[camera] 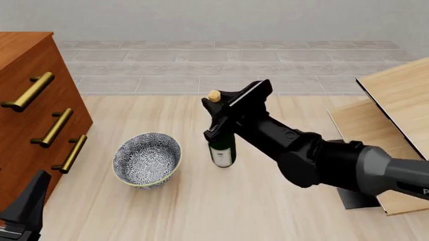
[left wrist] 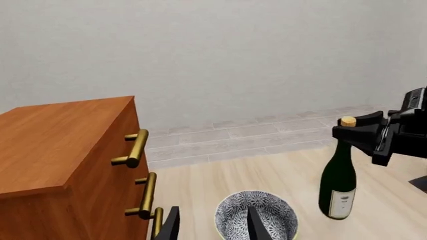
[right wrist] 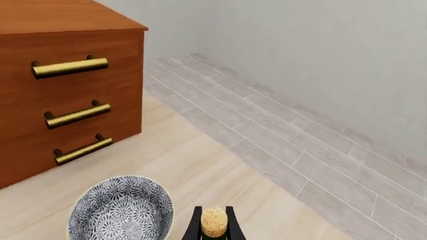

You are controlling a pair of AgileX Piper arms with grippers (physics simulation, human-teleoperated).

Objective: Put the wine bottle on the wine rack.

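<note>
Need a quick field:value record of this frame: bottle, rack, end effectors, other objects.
wine bottle: upright on the table, right of the bowl
right end effector: fingers either side of the bottle's neck just under the cork; contact unclear
left end effector: open, holding nothing, bowl ahead of it
wine rack: right side of the table, nothing on its visible part
bowl: patterned, between cabinet and bottle
cabinet: left side of the table, three brass handles

Right gripper (camera: 226, 111) clamps the wine bottle (camera: 222, 148) neck; left gripper (left wrist: 213, 224) hangs parted, low
</note>
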